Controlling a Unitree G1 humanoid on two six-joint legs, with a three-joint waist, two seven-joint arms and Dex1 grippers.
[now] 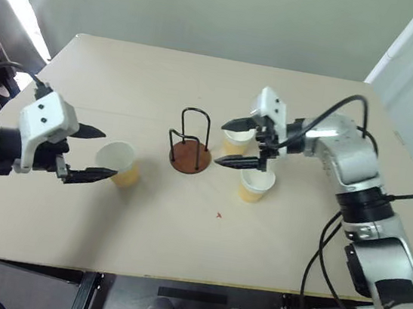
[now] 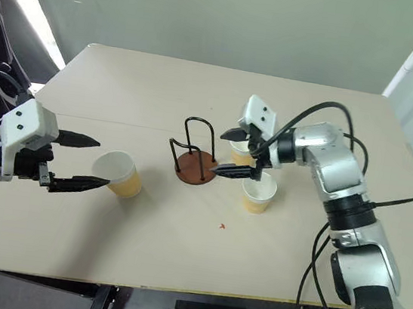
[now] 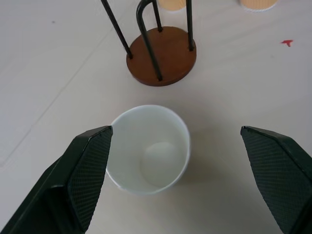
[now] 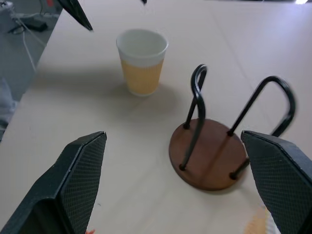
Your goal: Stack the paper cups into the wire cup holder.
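Paper cup (image 1: pixel 119 163) upright beside empty wire cup holder (image 1: pixel 190 151) | left gripper (image 1: pixel 91 154) spread, flanking it | right gripper (image 1: pixel 232 142) spread above two cups (image 1: pixel 245 162)

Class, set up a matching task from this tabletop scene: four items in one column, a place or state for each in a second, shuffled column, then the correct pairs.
Items
1. wire cup holder
2. left end effector
3. right end effector
4. red mark

Descriptions
A. open, near the two cups right of the holder
B. empty, mid-table
C. open, beside the lone cup
D. on the bare table, nearer the front edge

Pairs: 1-B, 2-C, 3-A, 4-D
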